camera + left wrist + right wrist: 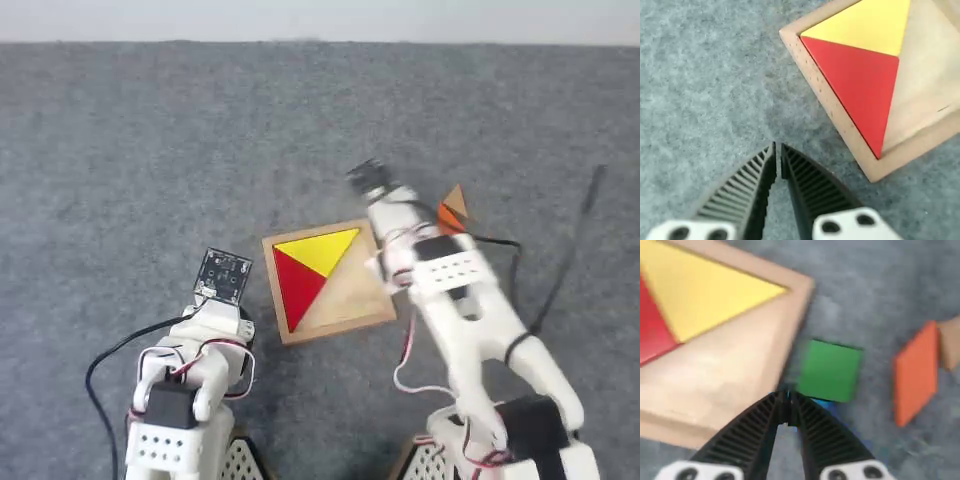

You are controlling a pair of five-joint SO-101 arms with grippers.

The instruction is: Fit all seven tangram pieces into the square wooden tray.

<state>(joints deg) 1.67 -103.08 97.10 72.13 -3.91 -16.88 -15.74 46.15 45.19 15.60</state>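
The left hand [778,148] hangs low over the grey felt-like worktop [150,150], closest to the arm bases. Its black ribbed fingers [812,190] are drawn almost together, with only a slit between the tips and nothing in it.

Just beyond it lies the square wooden tray [343,326], one corner turned toward that hand. Inside, a large red triangle [295,285] lies along the wall on the left arm's side. A large yellow triangle [320,250] lies along the far wall, and the two touch along one edge. The remaining tray floor is bare wood.

The right hand [787,399] is at the tray's outer wall on the right arm's side, fingers pressed together. A blue piece [826,405] shows under and beside them; I cannot tell whether they grip it.

Just past the fingertips, a green square [830,371] lies flat beside the tray wall. Farther out is an orange parallelogram [915,375], with a tan triangle [455,198] just beside it.
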